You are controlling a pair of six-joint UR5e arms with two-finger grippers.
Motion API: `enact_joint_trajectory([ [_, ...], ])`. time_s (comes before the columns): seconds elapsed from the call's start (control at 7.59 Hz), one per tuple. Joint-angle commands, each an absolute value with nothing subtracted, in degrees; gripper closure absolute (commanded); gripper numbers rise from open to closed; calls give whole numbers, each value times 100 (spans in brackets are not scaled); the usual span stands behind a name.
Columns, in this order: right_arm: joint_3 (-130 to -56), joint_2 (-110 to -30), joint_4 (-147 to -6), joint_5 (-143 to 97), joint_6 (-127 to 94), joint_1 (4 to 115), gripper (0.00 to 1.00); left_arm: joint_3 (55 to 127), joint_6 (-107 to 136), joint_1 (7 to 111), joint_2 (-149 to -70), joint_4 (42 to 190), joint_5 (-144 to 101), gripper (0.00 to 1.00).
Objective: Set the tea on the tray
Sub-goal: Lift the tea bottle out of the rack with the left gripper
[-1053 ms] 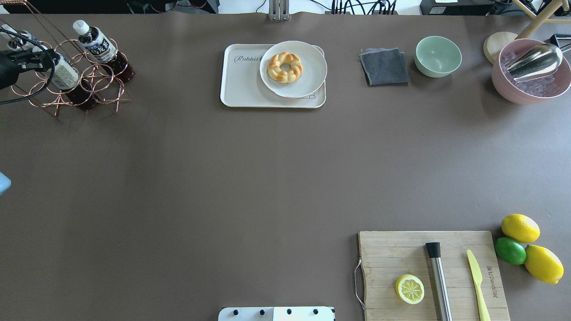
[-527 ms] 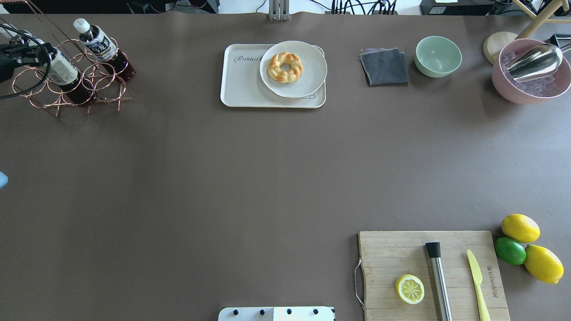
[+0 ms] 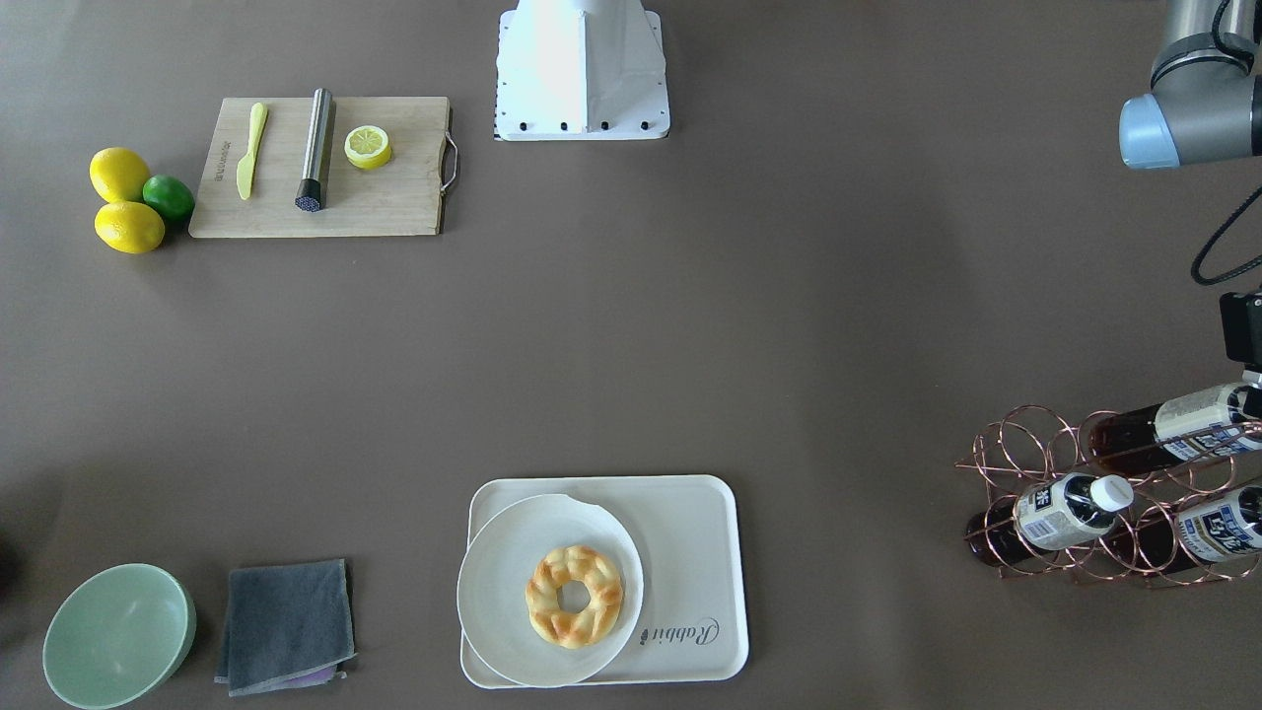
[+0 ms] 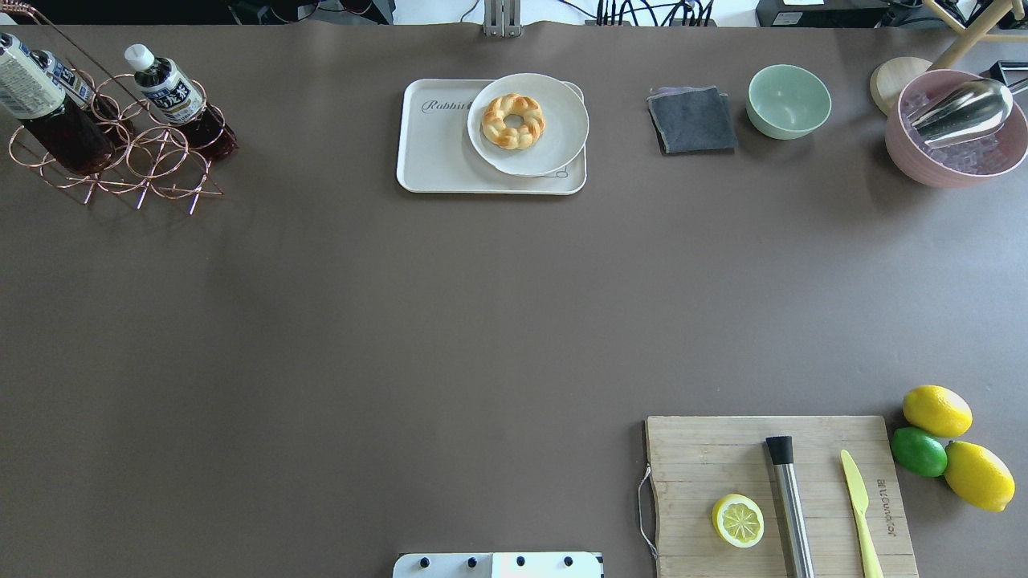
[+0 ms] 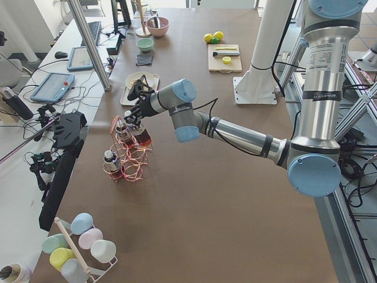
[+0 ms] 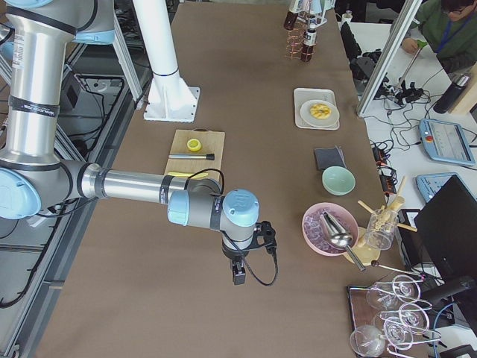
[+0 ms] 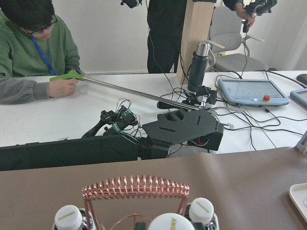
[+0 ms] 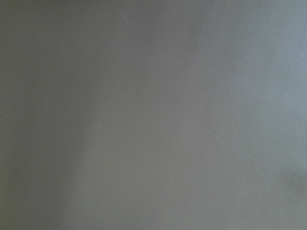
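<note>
Three tea bottles are at a copper wire rack (image 4: 152,156) at the table's far left. One tea bottle (image 4: 36,108) is raised and tilted above the rack; it also shows in the front view (image 3: 1173,426), and its white cap (image 7: 170,223) sits at the bottom centre of the left wrist view. My left gripper (image 5: 137,101) is at that bottle's cap end, shut on it. The other bottles (image 4: 173,92) (image 4: 64,76) rest in the rack. The cream tray (image 4: 438,156) lies at the far middle. My right gripper (image 6: 238,274) hangs over bare table; I cannot tell its state.
A round white plate (image 4: 554,144) with a braided bread ring (image 4: 513,120) covers the tray's right part. A grey cloth (image 4: 692,120), green bowl (image 4: 789,100) and pink ice bowl (image 4: 956,132) stand to the right. A cutting board (image 4: 723,457) and lemons (image 4: 937,410) are near right.
The held bottle has moved left and up out of its ring, and my left gripper has left the overhead view. The rack has shifted a little left.
</note>
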State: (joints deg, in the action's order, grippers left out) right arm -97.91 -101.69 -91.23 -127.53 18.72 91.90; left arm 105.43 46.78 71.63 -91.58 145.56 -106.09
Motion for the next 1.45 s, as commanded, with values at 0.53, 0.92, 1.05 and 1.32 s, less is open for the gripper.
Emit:
enact_joint_trajectory([
  [0.53, -9791, -10178, -9097, -12753, 1872, 9185, 0, 11785, 4773, 6121, -9595, 13702, -10222, 100],
  [0.92, -9791, -10178, -9097, -12753, 1872, 9185, 0, 11577, 4659, 3780, -10832, 13676, -8640, 100],
  [1.05, -9791, -10169, -9097, -12753, 1872, 9185, 0, 11384, 4415, 3266, -11168, 13406, -8196, 100],
  [1.32, -9800, -10169, -9097, -12753, 1872, 9185, 0, 11338, 4245, 2239, -11487, 12964, -7134, 100],
])
